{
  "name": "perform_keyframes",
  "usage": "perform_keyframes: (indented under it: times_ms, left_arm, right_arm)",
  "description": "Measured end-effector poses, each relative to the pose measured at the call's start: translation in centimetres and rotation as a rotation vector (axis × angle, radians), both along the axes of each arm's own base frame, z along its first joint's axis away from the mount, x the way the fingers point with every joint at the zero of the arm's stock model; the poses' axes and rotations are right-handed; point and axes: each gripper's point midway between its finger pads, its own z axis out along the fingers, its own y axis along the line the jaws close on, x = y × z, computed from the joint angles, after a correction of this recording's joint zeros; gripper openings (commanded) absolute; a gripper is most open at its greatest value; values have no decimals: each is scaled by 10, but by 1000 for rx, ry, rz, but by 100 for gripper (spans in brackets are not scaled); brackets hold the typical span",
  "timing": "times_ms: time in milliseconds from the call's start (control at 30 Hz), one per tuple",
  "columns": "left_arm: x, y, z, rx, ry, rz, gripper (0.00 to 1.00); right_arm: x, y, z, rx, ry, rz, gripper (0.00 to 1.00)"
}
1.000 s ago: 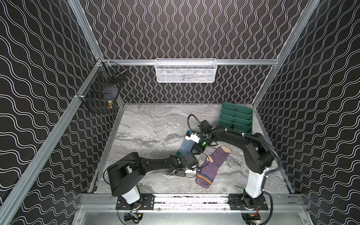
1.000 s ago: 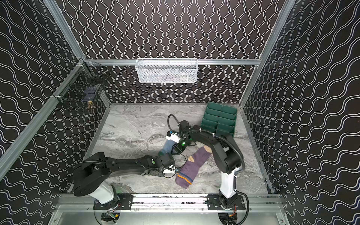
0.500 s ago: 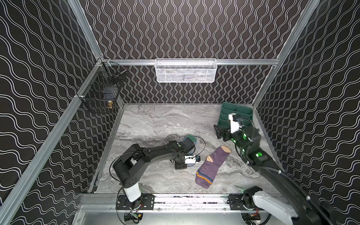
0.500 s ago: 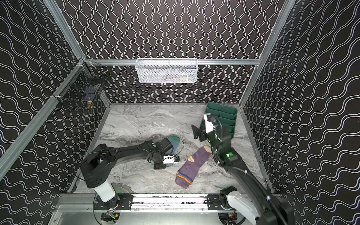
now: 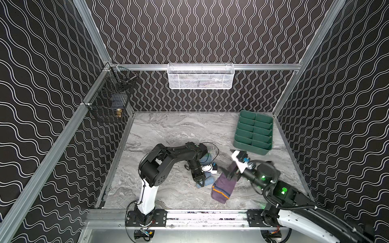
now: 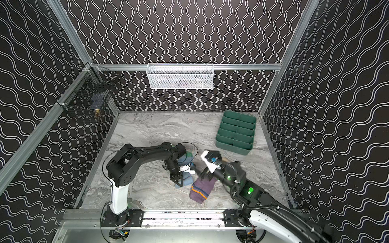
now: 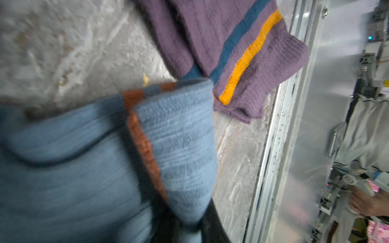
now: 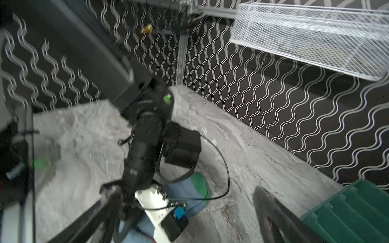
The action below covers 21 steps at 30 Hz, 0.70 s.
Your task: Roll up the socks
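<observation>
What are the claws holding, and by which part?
The left claw pinches the light blue ribbed sock by its folded, orange-banded cuff end. The right claw is open, holding nothing.

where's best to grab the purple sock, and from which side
On the purple sock, pinch the striped cuff end near the front rail, from above on the right arm's side; it lies flat there, the blue sock crowds the other side.

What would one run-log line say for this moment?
left gripper: shut on light blue sock, cuff folded over | right gripper: open, over purple sock | purple sock: flat, not rolled
</observation>
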Motion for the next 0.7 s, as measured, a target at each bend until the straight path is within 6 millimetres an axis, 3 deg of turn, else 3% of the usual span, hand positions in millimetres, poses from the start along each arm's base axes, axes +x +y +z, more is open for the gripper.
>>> perform_keyframes:
  times_ms: [200,333,600,700]
  left_arm:
    - [-7,1,-1,-2,61,20,0]
    - [-7,1,-1,-4,70,26,0]
    - [-7,1,-1,-7,83,34,0]
    - [-8,1,-1,-7,86,35,0]
  right_arm:
    - [-33,24,-100,-597,-144,110,95]
    - [-43,21,-148,-829,-164,160,94]
    - [-37,29,-191,-939,-170,184,89]
    - [-27,38,-194,-912,-173,155,86]
